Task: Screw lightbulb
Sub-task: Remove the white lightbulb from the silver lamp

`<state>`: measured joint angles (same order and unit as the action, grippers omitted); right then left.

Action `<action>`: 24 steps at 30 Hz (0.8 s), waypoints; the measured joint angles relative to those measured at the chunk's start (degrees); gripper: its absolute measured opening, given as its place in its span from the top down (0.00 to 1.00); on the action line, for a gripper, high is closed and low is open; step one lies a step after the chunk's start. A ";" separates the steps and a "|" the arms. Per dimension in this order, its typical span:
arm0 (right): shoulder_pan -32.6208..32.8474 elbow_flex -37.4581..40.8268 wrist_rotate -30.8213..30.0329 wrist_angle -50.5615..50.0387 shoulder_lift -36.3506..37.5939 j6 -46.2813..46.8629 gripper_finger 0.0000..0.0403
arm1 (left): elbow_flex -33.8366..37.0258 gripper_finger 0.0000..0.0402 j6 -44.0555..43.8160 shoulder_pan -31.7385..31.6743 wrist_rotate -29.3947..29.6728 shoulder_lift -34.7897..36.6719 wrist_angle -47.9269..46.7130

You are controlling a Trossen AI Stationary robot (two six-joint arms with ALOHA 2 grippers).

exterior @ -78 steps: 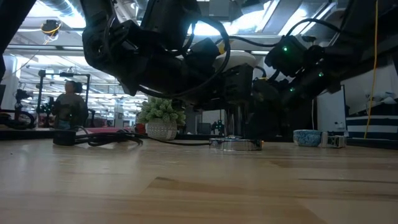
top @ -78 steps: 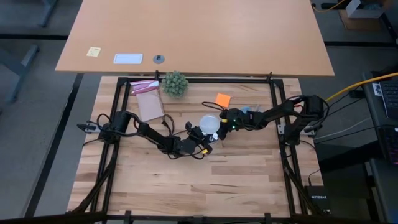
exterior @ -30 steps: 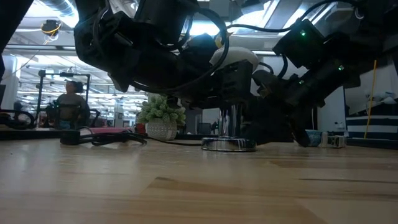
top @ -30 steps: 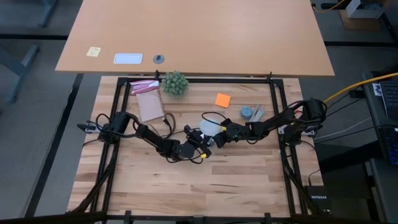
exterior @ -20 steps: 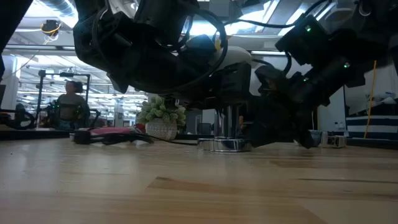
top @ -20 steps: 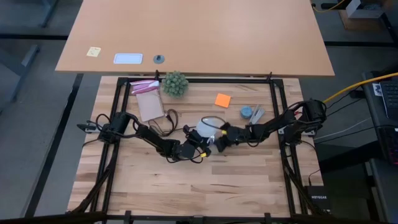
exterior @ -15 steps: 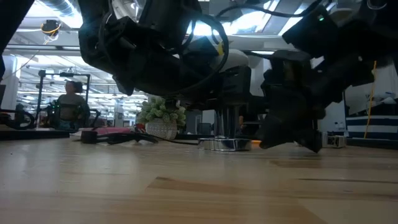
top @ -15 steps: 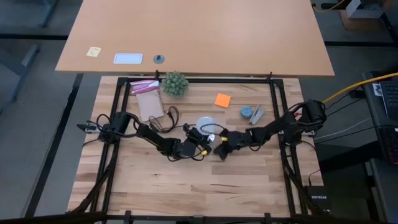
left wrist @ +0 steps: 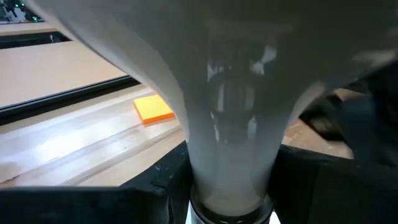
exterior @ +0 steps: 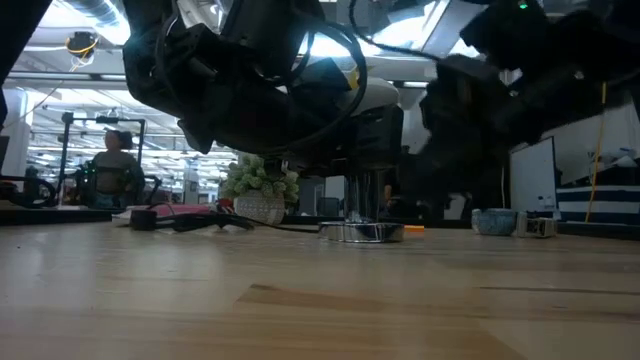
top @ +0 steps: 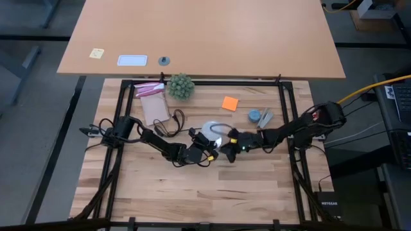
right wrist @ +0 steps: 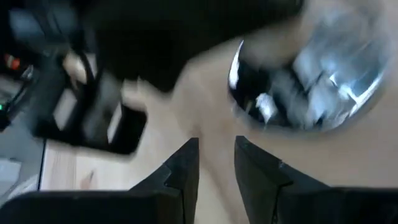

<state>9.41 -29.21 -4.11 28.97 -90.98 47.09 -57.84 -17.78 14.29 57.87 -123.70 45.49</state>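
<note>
The table (top: 192, 192) is lying bare across its whole near half, giving open room there; clutter is sitting along the far edge. The left arm is reaching in from the left edge, its gripper (top: 204, 149) clamping the bulb (top: 210, 133) at mid-table, fingers (left wrist: 163, 177) pressing the neck from both sides. The bulb is standing upright on the socket (exterior: 362, 231). The right gripper (top: 226, 153) is hanging just right of the bulb, holding nothing, fingers (right wrist: 184, 171) a narrow gap apart.

Wooden table (top: 192, 192): plant (top: 180, 86), orange note (top: 230, 102), socket disc (exterior: 362, 231).
</note>
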 joint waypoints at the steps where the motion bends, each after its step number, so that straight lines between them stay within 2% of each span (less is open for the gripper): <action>1: -0.64 0.00 -0.21 -0.74 1.50 -1.27 0.75 | 0.00 0.62 0.13 0.10 0.02 0.00 -0.02; 5: -2.98 0.00 -1.15 -6.10 8.87 -6.13 0.75 | 0.00 0.62 1.22 0.42 0.02 0.02 0.08; 11: -6.25 0.02 -12.10 -15.81 19.54 -11.96 0.75 | 0.02 0.62 1.24 0.45 -0.11 0.02 0.14; 13: -7.66 0.02 -13.72 -16.71 21.36 -13.65 0.75 | 0.02 0.62 1.26 0.47 -0.18 0.02 0.11; 18: -11.31 0.00 -13.28 -13.49 19.76 -14.82 0.75 | 0.02 0.62 1.24 0.49 -0.29 0.02 0.10; 24: -12.56 0.02 -12.45 -11.30 10.77 -14.36 0.75 | 0.04 0.62 0.67 0.53 -0.40 0.04 0.06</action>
<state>-3.16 -29.19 -16.56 17.67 -80.21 32.73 -57.80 -17.10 14.82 57.47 -123.66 45.55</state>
